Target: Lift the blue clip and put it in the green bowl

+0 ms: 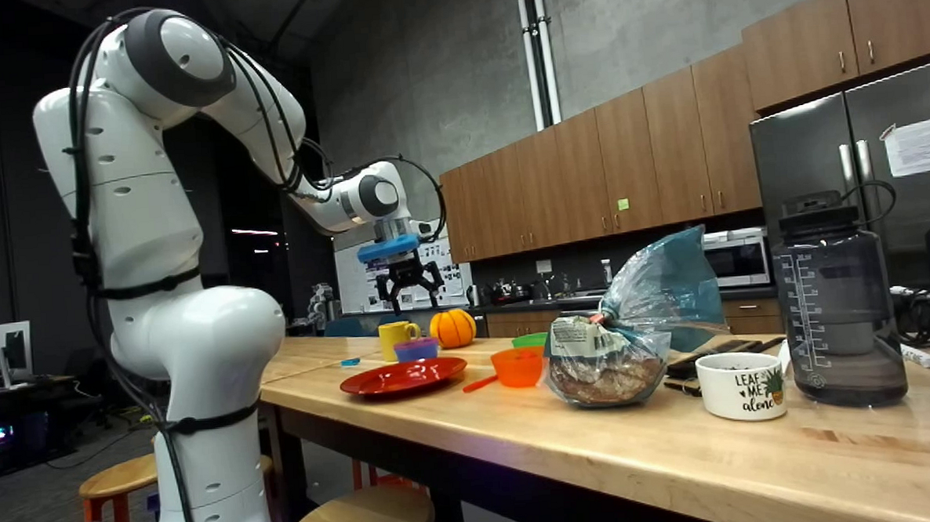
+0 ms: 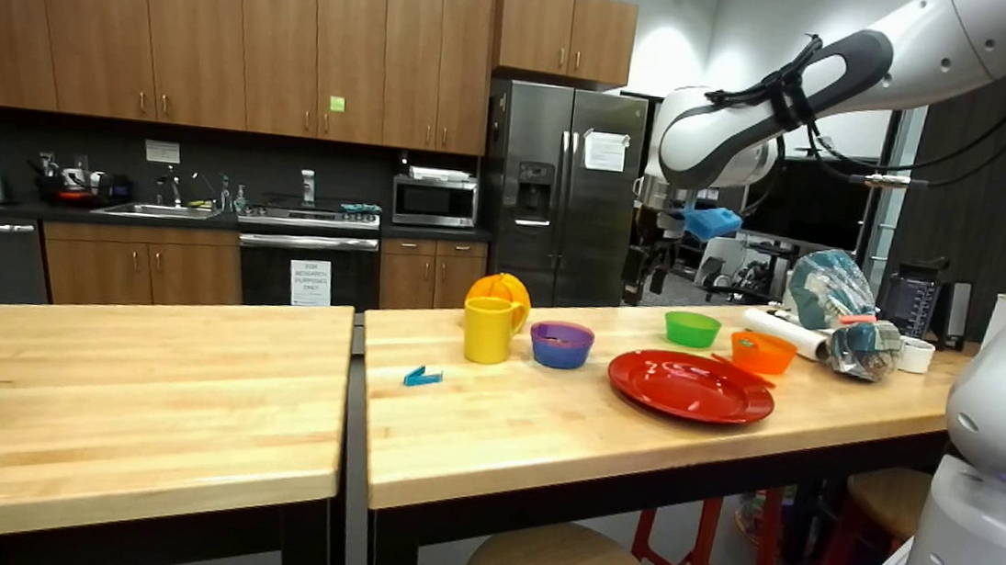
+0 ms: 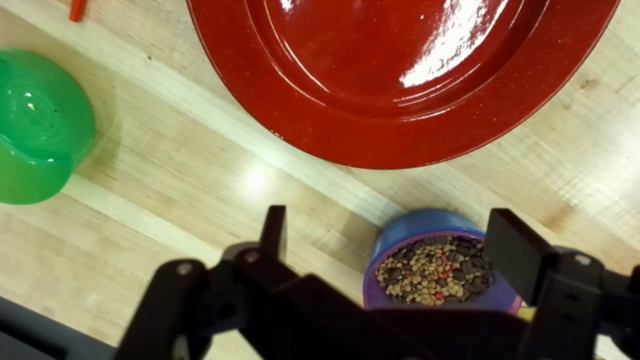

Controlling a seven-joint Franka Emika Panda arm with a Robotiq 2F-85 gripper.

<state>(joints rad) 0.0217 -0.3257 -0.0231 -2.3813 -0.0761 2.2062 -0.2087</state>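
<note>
- The step in hand looks like the reach for the blue clip [image 2: 423,376]; travel high, clear of the yellow mug [image 2: 488,329] and the blue-and-purple bowl [image 2: 561,344], before dropping.
- Over the clip, turn the fingers [image 3: 517,256] to straddle its narrow width and go down almost to the tabletop [image 2: 526,423] — it lies low, so a high pinch would likely slip.
- The gripper [image 1: 415,303] hangs well above the tabletop, jaws spread wide, holding nothing.
- In an exterior view the clip rests just left of and below the frame's centre, the gripper up and to the right; the wrist view does not show the clip.
- The green bowl [image 3: 45,125] sits at the wrist view's left edge — without the clip.
</note>
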